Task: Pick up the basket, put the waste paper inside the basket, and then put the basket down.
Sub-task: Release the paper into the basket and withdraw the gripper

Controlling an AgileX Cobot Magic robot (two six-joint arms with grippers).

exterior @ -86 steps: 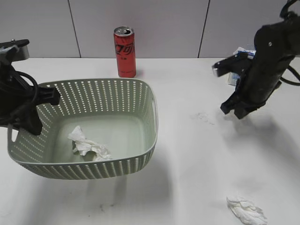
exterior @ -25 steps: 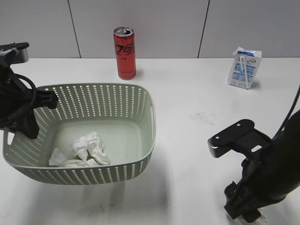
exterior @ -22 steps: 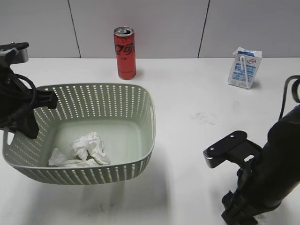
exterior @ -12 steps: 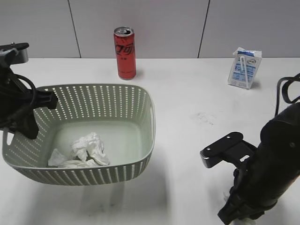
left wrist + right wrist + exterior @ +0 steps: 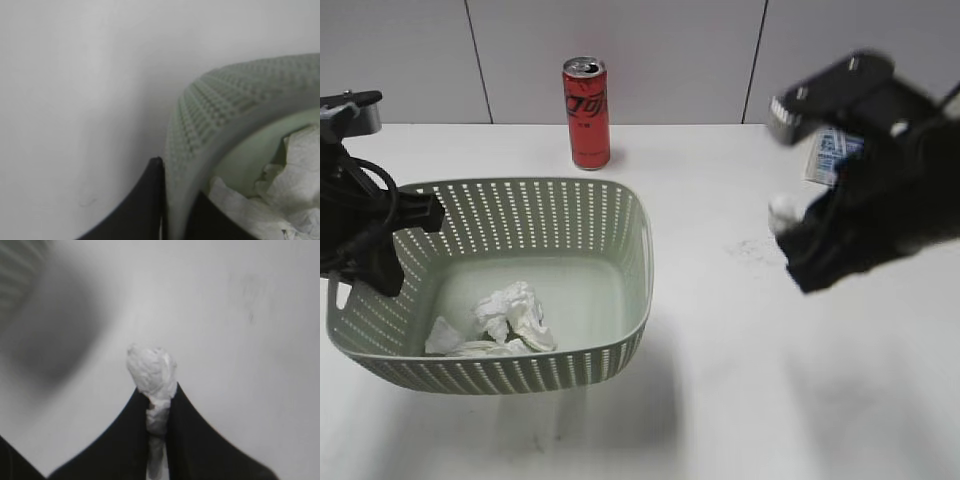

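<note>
The pale green basket (image 5: 570, 215) hangs tilted above the table on the left, held by its left rim. My left gripper (image 5: 382, 262) is shut on that rim; the left wrist view shows the basket wall (image 5: 210, 105) between the jaws (image 5: 174, 200). Two white waste paper wads (image 5: 505, 318) lie in the basket, also in the left wrist view (image 5: 285, 190). My right gripper (image 5: 790, 235) is blurred, raised at the right, and shut on a third waste paper wad (image 5: 782, 210). The right wrist view shows that wad (image 5: 152, 372) pinched between the jaws (image 5: 157, 405) above the table.
A red drink can (image 5: 586, 110) stands at the back centre, behind the basket. A blue-and-white carton (image 5: 830, 155) at the back right is mostly hidden behind my right arm. A faint smudge (image 5: 755, 250) marks the white table (image 5: 720, 400).
My right gripper has risen from the table's front right, where it closed on the last wad, and moved up and back with the wad. The basket and left arm have barely moved.
</note>
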